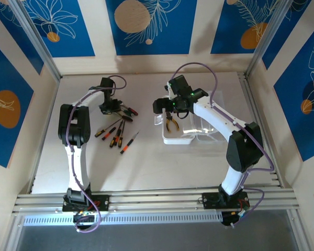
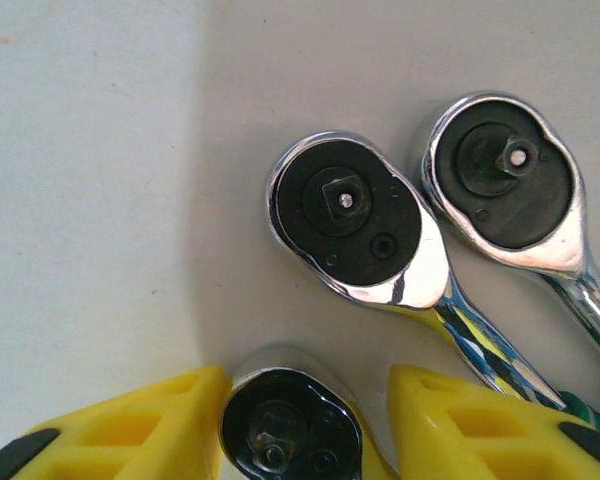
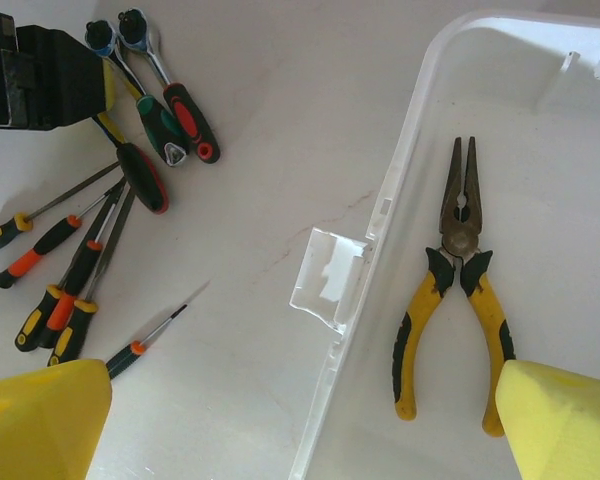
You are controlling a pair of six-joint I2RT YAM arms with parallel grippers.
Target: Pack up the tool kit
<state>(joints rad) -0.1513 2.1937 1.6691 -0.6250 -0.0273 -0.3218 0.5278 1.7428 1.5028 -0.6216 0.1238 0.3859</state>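
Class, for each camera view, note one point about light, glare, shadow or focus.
Top external: even light, with a washed-out bright strip along the near rail. Left wrist: glare on the chrome ratchet head, a soft shadow edge across the table. Right wrist: pliers sharp, yellow fingers blurred in the near corners.

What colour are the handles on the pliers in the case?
Yellow with black patches; the right wrist view shows the pliers best.

White arm links, black joints, purple cables, yellow wedge-shaped fingers, perhaps a green light
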